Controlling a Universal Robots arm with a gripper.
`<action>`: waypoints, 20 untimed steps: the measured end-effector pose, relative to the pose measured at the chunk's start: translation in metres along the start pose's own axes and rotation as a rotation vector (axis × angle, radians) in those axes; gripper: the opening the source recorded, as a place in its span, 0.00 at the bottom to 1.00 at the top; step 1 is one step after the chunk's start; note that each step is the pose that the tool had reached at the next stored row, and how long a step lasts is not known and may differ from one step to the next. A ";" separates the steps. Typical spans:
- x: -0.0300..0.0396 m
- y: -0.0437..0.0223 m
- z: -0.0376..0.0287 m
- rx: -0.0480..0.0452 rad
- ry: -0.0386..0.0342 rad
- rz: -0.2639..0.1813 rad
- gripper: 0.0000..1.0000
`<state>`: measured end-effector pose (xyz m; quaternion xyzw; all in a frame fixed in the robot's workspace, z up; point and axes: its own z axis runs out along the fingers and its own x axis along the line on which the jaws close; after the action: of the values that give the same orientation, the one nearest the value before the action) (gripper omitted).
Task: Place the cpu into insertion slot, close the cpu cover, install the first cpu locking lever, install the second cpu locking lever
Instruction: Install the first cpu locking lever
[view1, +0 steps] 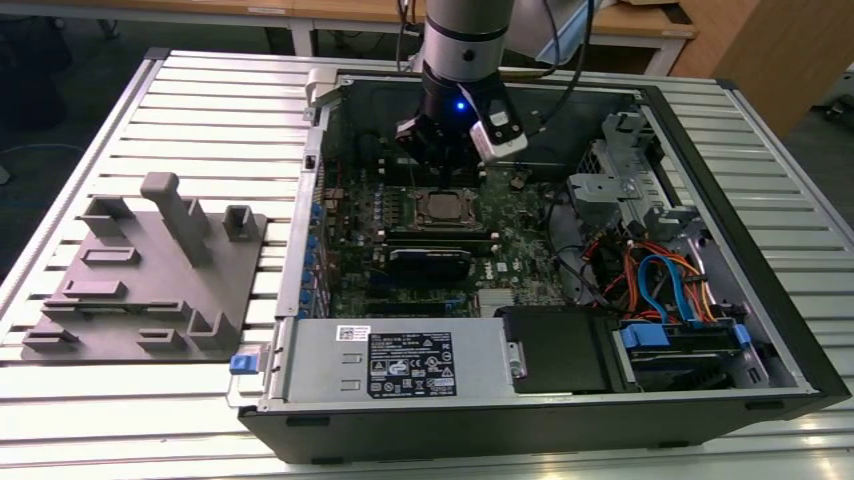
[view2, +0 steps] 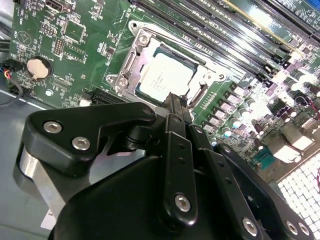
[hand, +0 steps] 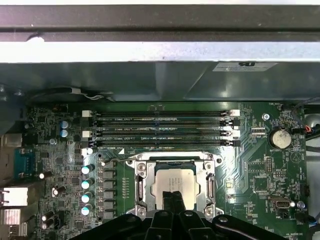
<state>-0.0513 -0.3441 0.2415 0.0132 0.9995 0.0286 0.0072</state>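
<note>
The cpu (view1: 441, 208) (view2: 162, 80) (hand: 170, 179), a square chip with a silver-grey face, lies flat in the insertion slot on the green board. The slot itself is hidden under it. The cpu cover (view2: 142, 41) (hand: 172, 159), a thin silver frame, lies down around the chip. My gripper (view1: 446, 172) (view2: 175, 103) (hand: 173, 196) hangs just above the chip's edge. Its black fingers are shut together with nothing between them. I cannot tell whether the tips touch the chip.
Long black memory slots (hand: 160, 127) run beside the socket, and a coin battery (view2: 37, 67) sits on the board. The open computer case holds a power supply (view1: 400, 360) and coloured cables (view1: 654, 285). A grey fixture (view1: 147, 270) stands on the table at the exterior view's left.
</note>
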 end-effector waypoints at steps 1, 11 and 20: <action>0.0001 0.0000 0.0000 -0.0001 0.0000 0.000 0.11; 0.0009 0.0000 0.0000 -0.0002 -0.0001 0.000 0.11; 0.0121 -0.0002 -0.0001 -0.0003 -0.0001 0.000 0.11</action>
<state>-0.0635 -0.3441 0.2415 0.0131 0.9995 0.0287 0.0072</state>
